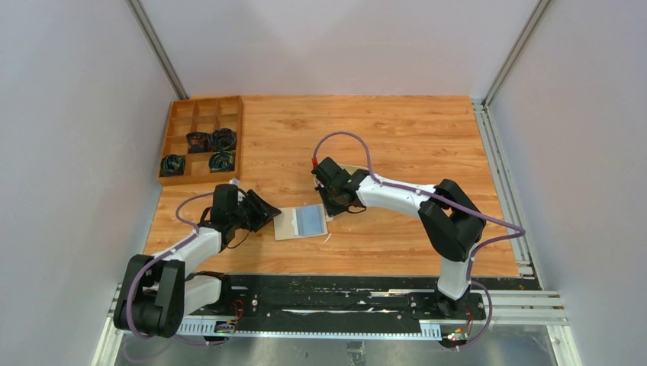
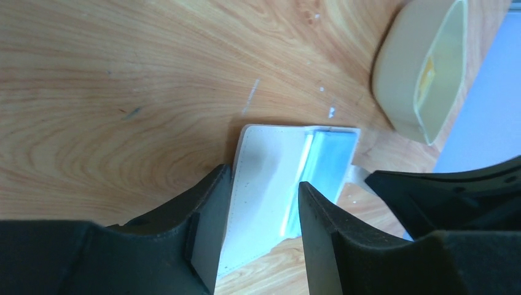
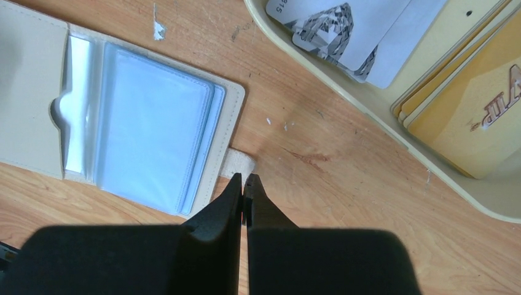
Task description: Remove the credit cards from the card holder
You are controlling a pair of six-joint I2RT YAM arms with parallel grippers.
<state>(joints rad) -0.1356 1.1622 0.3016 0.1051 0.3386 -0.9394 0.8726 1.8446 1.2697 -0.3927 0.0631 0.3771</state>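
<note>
Left gripper (image 2: pixel 264 178), left wrist view: jaws part-open, straddling the cream flap of the card holder (image 2: pixel 273 147), which lies open on the wooden table (image 2: pixel 123 92). Right wrist view: right gripper (image 3: pixel 244 179) jaws pressed together just beside the snap tab (image 3: pixel 238 163) — credit cards (image 3: pixel 467 110) lie in the cream tray (image 3: pixel 439 43). Top view: both grippers flank the card holder.

The card holder (image 3: pixel 153 123) lies opened flat on the wooden bench (image 3: pixel 319 184), its cream-beige cover spread out, pale blue-grey clear pockets facing up and a short snap tab poking from one short edge. The credit cards (image 3: pixel 344 24) rest apart from it in a cream tray (image 3: pixel 375 104) nearby: whitish ones printed with a diamond overlap loosely, while yellow-orange ones sit stacked beside them.
</note>
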